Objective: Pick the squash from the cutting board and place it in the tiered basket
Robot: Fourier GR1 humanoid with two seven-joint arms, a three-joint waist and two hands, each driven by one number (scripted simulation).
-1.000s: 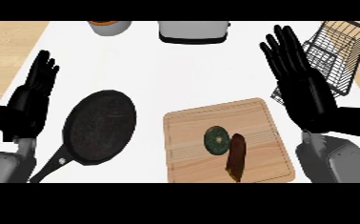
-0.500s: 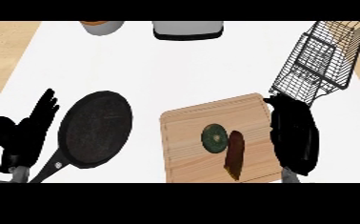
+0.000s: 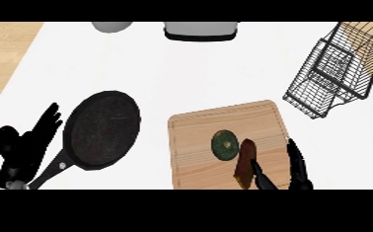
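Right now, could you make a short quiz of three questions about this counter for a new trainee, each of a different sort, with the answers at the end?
1. True or false: the squash lies on the cutting board.
2. Multiple choice: where does the tiered basket stand as seen from the head? A) at the upper right B) at the lower left C) on the frying pan
3. Fill in: the left hand shows beside the black ____.

Key:
1. True. It is the long brown thing beside a round dark green vegetable, with the right hand close by at the board's lower right.
2. A
3. Frying pan
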